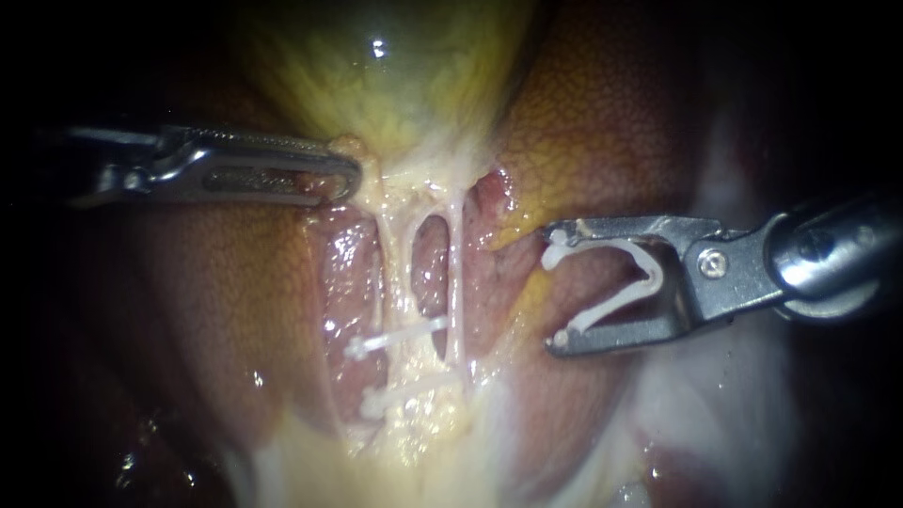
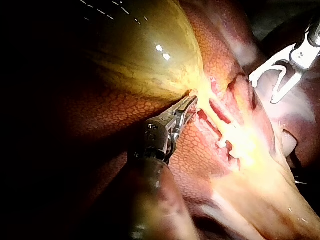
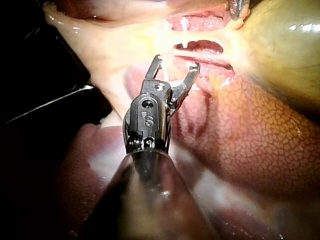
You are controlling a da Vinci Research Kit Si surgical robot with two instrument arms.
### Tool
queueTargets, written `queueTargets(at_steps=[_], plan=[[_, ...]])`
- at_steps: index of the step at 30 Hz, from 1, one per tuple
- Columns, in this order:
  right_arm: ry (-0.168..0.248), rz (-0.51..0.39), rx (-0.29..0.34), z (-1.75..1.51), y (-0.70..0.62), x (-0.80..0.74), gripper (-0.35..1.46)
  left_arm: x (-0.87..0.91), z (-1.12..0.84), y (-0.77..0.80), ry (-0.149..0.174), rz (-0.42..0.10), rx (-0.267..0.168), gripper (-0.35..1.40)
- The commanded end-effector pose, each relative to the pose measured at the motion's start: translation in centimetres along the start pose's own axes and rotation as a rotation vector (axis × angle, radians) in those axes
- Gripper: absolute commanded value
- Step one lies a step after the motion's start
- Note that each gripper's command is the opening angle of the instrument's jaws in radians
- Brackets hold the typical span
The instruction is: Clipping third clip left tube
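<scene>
Two pale tubes run down from the gallbladder (image 1: pixel 395 66): the left tube (image 1: pixel 390 259) and the right tube (image 1: pixel 457 282). Two white clips lie across the left tube lower down, an upper clip (image 1: pixel 395 337) and a lower clip (image 1: pixel 400 400). My right instrument (image 1: pixel 555 293) stands to the right of both tubes, clear of them. Its jaws are wide apart and carry an open white clip (image 1: pixel 640 268). My left instrument (image 1: pixel 350 176) has its jaws shut on tissue at the gallbladder's neck, just above the tubes. The left wrist view shows that grip (image 2: pixel 190 104).
Liver (image 1: pixel 602 122) lies on both sides of the tubes and under my right instrument. Yellowish tissue (image 1: pixel 414 442) spreads below the clips. In the right wrist view the loaded jaws (image 3: pixel 177 62) point at the stretched tubes.
</scene>
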Motion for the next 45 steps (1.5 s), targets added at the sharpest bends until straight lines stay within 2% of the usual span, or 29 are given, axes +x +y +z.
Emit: queueTargets(at_steps=[1,5,9,14,19,22,26,36,45], plan=[[0.0,0.0,0.0,0.0,0.0,0.0,0.5,0.0,0.0,0.0,0.0,0.0,0.001,-0.35],[0.001,0.0,0.003,0.0,0.0,0.0,0.5,-0.05,-0.04,-0.01,0.001,-0.003,0.003,-0.35],[0.001,-0.001,0.003,0.0,0.0,0.0,0.5,-0.22,-0.2,-0.05,0.009,-0.012,0.012,-0.35],[0.004,-0.001,0.009,0.0,0.0,0.0,0.5,-0.53,-0.53,-0.09,-0.027,-0.032,-0.005,-0.35],[0.005,-0.001,0.014,0.01,0.01,0.0,0.5,-0.72,-0.74,-0.15,-0.045,-0.027,-0.016,-0.35],[0.007,-0.001,0.025,0.03,0.02,0.01,0.5,-0.71,-0.73,-0.17,-0.045,-0.028,-0.018,-0.35],[0.032,0.016,0.04,0.09,0.03,0.04,0.5,-0.68,-0.72,-0.17,-0.046,-0.026,-0.02,-0.35],[0.135,0.135,0.103,0.37,0.15,0.15,0.5,-0.67,-0.72,-0.18,-0.046,-0.026,-0.021,-0.35],[0.204,0.211,0.161,0.69,0.27,0.22,0.5,-0.67,-0.7,-0.21,-0.047,-0.026,-0.023,-0.35]])
